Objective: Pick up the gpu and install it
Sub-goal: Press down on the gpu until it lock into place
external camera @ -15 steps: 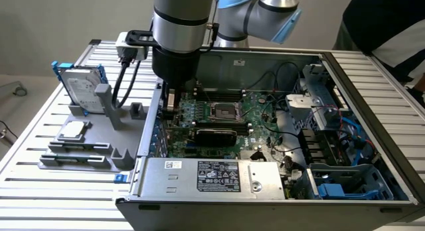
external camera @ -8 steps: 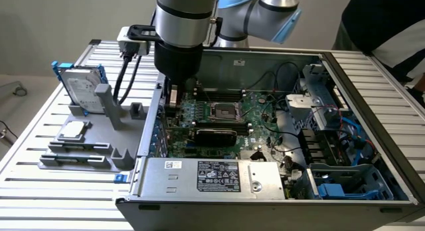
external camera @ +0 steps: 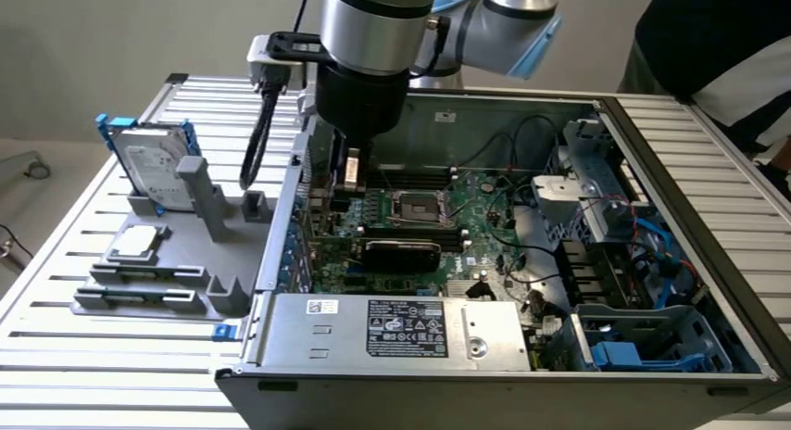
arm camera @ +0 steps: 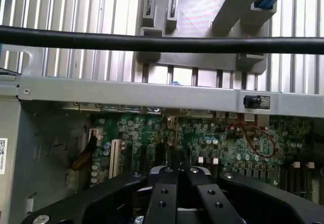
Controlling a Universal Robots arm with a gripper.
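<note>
Sitting in computer case (external camera: 643,124): gpu (external camera: 398,255)

Looking down past the gripper (arm camera: 177,176), its two black fingers (arm camera: 163,198) are pressing tight together with nothing between them, hanging right over the green motherboard (arm camera: 228,140) inside the open computer case. The case's grey metal wall (arm camera: 131,93) is running straight across the view. A thick black cable (arm camera: 152,42) is stretching across above that. Beyond the wall, a grey parts holder (arm camera: 197,11) is sitting on the ribbed metal worktop (arm camera: 76,6).
</note>
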